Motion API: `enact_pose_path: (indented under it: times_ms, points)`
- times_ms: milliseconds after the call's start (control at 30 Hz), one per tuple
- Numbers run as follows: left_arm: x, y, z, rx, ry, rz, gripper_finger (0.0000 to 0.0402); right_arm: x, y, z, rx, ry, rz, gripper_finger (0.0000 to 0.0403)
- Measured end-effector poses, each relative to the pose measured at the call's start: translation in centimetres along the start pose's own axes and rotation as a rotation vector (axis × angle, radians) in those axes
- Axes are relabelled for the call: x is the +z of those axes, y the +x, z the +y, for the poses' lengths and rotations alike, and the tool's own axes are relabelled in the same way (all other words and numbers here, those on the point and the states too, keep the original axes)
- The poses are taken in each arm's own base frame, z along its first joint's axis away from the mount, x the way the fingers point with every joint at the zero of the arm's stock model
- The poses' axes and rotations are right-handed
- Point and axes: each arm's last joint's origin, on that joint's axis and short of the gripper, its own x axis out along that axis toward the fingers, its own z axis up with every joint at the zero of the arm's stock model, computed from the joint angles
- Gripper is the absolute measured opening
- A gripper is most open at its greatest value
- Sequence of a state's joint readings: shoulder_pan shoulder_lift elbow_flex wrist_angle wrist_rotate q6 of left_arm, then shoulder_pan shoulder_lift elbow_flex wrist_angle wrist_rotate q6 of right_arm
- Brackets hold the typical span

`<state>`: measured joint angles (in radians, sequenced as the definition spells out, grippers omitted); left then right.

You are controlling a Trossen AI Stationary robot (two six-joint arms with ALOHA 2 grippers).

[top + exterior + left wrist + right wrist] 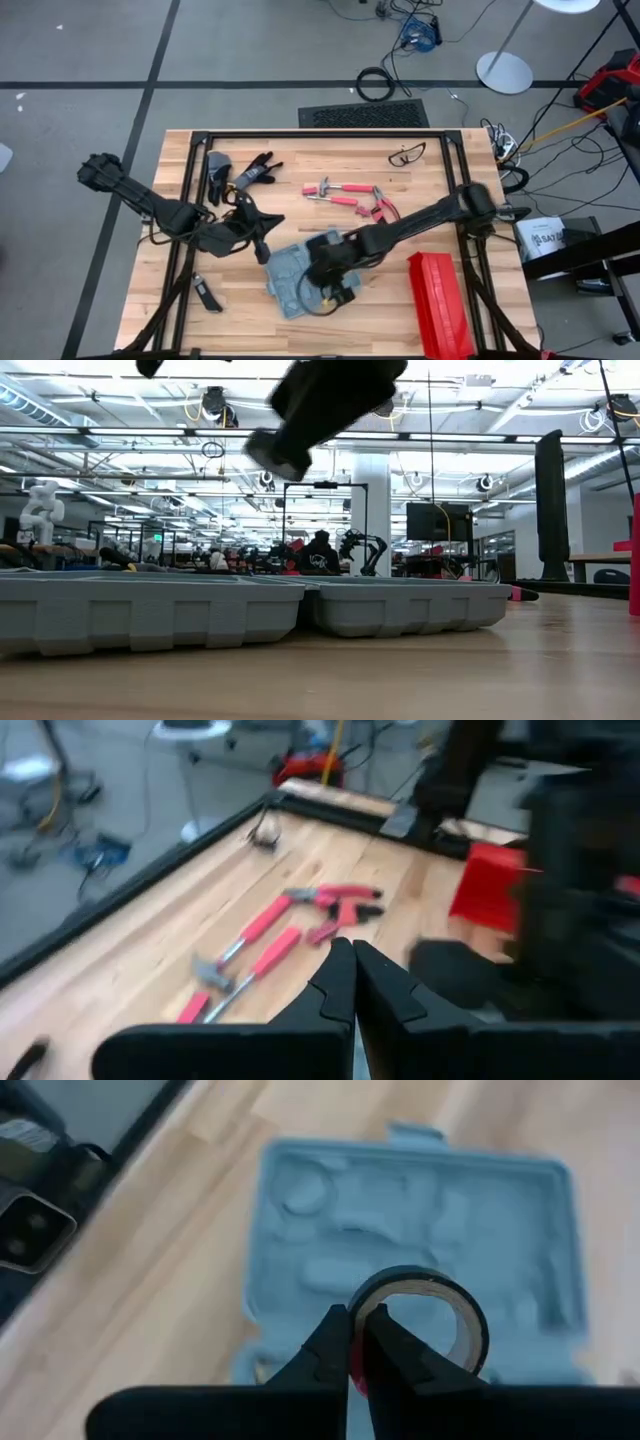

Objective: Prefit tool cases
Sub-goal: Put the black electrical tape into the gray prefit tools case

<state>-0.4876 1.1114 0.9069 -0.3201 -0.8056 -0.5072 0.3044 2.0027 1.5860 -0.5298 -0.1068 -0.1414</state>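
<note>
While the blue-grey tool case (292,272) lies open just below the middle of the high view, the right gripper (352,1342) hangs over it, jaws pinching the wall of a roll of black tape (425,1312). The left gripper (353,965), pressed together on nothing, hovers left of the case. Red-handled tools (345,196), seemingly hammer and pliers, lie above it.
</note>
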Motion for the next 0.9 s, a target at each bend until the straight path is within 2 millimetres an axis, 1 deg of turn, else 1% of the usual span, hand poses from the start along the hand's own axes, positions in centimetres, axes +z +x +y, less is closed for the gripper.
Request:
enact_pose_path:
  times_ms: [133,267,367,400,533,667,800,900]
  points:
    - [-0.1,-0.8,-0.3,-0.006,-0.063,0.039,0.0008,1.3,3.6,0.5,0.034,-0.042,0.1,0.0006]
    - [-0.3,-1.7,-1.1,-0.053,-0.061,0.048,0.0008,3.3,5.5,0.9,0.094,-0.073,0.063,0.0006]
    - [-0.7,-2.2,-1.3,-0.066,-0.061,0.066,0.0008,3.5,7.5,1.4,0.124,-0.082,0.074,0.0006]
    - [-0.8,-2.3,-1.3,-0.066,-0.07,0.072,0.0008,3.7,7.9,1.5,0.128,-0.089,0.076,0.0006]
    - [-1.2,-2.7,-1.5,-0.068,-0.114,0.092,0.0008,4.9,8.3,1.9,0.147,-0.104,0.007,0.0006]
    - [-1.4,-3.1,-1.7,-0.083,-0.112,0.091,0.0008,4.2,9.6,1.9,0.145,-0.084,0.025,0.0007]
    - [-1.4,-3.2,-1.8,-0.079,-0.11,0.082,0.0008,4.7,9.6,1.8,0.139,-0.075,-0.017,0.0007]
    - [-1.4,-3.2,-1.8,-0.079,-0.11,0.081,0.0008,4.4,10.0,1.8,0.141,-0.063,0.005,0.0007]
